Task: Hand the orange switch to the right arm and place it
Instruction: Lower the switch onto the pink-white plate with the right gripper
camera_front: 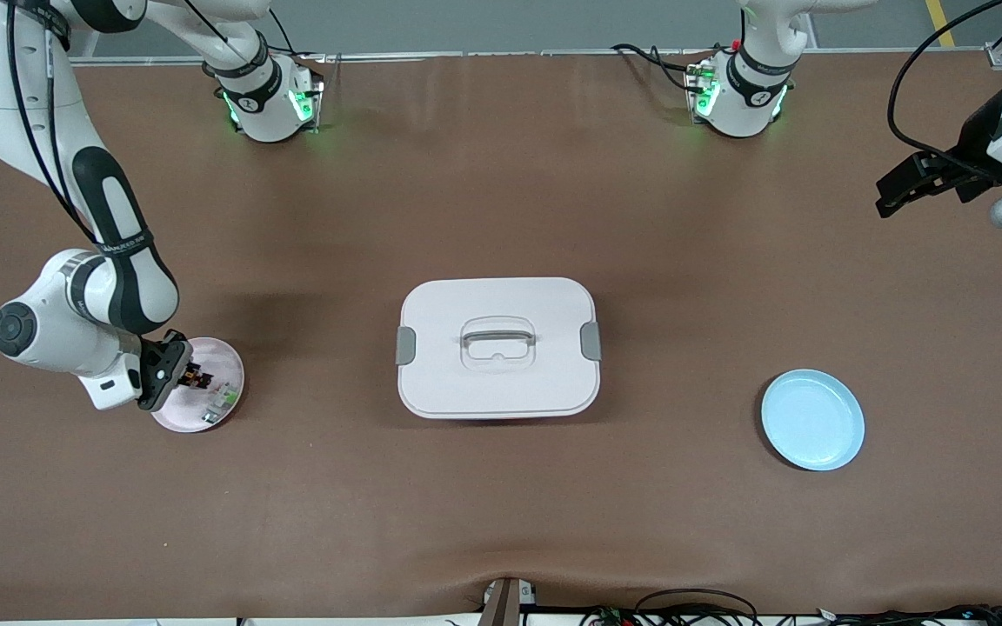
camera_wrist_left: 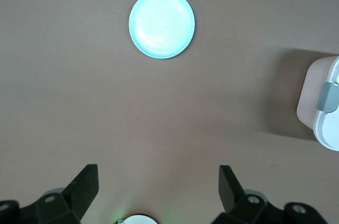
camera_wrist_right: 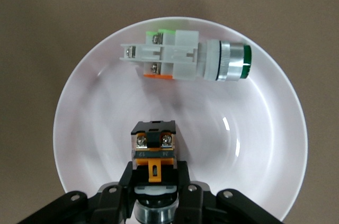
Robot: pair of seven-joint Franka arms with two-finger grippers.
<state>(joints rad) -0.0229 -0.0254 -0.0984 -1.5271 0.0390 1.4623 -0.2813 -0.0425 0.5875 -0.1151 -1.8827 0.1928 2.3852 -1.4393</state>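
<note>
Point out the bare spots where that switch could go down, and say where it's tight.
Bare: the blue plate, and the table between it and the white lidded box. Tight: the pink plate, where the right gripper grips the orange switch beside the white-and-green part. The left gripper waits, open.

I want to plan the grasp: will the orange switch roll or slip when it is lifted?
The orange switch looks blocky and rigid, so it probably will not roll. The right gripper grips its narrow end, so it might pivot. It seems light.
</note>
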